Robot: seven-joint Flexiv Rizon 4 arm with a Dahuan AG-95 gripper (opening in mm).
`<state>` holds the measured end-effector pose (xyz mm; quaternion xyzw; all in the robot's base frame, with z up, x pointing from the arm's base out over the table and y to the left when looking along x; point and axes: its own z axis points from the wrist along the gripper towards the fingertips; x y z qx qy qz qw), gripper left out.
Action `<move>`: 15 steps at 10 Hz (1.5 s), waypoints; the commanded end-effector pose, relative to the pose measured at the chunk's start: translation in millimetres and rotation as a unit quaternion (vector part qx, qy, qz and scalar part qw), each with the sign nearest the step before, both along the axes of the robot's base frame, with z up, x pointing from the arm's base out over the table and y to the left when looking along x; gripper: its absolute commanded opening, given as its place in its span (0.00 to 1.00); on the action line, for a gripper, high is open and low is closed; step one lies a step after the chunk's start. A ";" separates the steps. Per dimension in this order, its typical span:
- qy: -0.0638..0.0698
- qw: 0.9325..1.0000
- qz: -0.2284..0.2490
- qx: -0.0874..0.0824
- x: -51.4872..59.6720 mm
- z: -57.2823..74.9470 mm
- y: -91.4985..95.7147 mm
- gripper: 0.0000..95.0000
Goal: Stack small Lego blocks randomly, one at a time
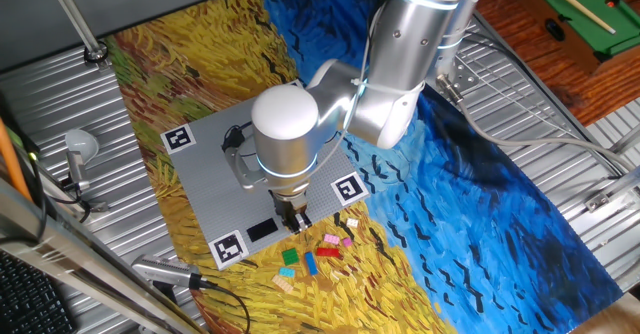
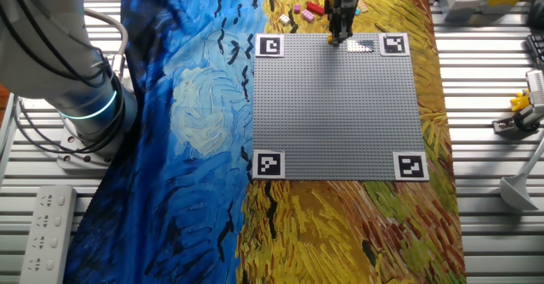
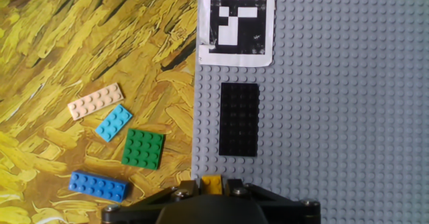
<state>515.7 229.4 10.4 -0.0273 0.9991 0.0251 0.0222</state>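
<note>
The tool (image 3: 213, 192) is cut off at the frame's bottom edge; its yellow brick (image 3: 213, 182) looks mostly hidden.

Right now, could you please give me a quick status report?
Gripper shut on yellow brick, at baseplate edge. Black plate just ahead. Loose bricks lie on the cloth.

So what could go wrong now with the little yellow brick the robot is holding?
The end effector grips only a sliver of the yellow brick, so it might slip or twist when pressed down. It hangs right at the edge of the grey baseplate, so the brick could land half off the studs. The black plate sits close ahead, and the green brick and blue brick lie nearby and could get bumped.
</note>
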 end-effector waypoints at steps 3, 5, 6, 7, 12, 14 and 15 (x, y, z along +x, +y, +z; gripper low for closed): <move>0.001 1.000 0.000 -0.002 -0.5 1.8 0.8 0.00; 0.000 1.000 -0.002 -0.002 -1.7 0.4 1.1 0.00; -0.001 1.000 -0.001 -0.002 -2.2 0.2 1.0 0.00; -0.002 1.000 -0.001 -0.002 -2.6 0.9 1.0 0.00; -0.005 1.000 -0.001 -0.003 -1.1 -0.1 4.4 0.00; -0.004 1.000 -0.001 -0.003 -1.2 1.5 4.8 0.00; -0.004 1.000 -0.001 -0.004 -1.3 0.8 4.8 0.00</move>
